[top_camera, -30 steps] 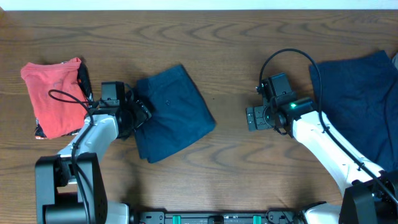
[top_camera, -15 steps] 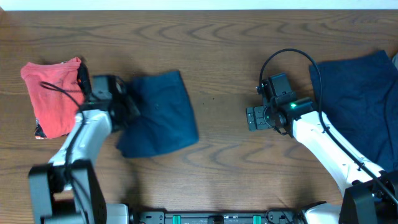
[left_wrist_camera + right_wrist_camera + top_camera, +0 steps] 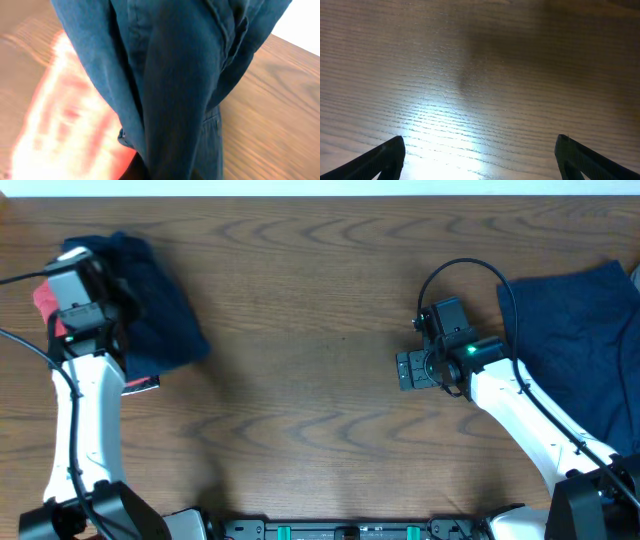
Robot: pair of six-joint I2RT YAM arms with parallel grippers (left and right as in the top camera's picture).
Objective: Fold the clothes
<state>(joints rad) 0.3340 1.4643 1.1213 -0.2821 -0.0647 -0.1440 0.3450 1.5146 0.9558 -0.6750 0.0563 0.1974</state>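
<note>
A folded navy garment (image 3: pixel 150 300) of the clothes is bunched at the far left, over a red garment (image 3: pixel 40 298). My left gripper (image 3: pixel 105 285) is shut on this navy garment. In the left wrist view its cloth (image 3: pixel 175 75) hangs in folds and fills most of the view, hiding the fingers. The red garment (image 3: pixel 65 115) shows blurred beneath it. A second navy garment (image 3: pixel 580 330) lies spread at the right edge. My right gripper (image 3: pixel 405 370) stands open over bare wood just left of it, its fingers (image 3: pixel 390 155) wide apart with nothing between them.
The wooden table (image 3: pixel 320 410) stretches between the two arms. The right arm's black cable (image 3: pixel 455 270) loops above its wrist. A patterned edge (image 3: pixel 142 385) peeks out below the navy garment at the left.
My left gripper shut on the folded navy garment and carried it from centre-left to the far left, over the red garment. The right arm has not moved.
</note>
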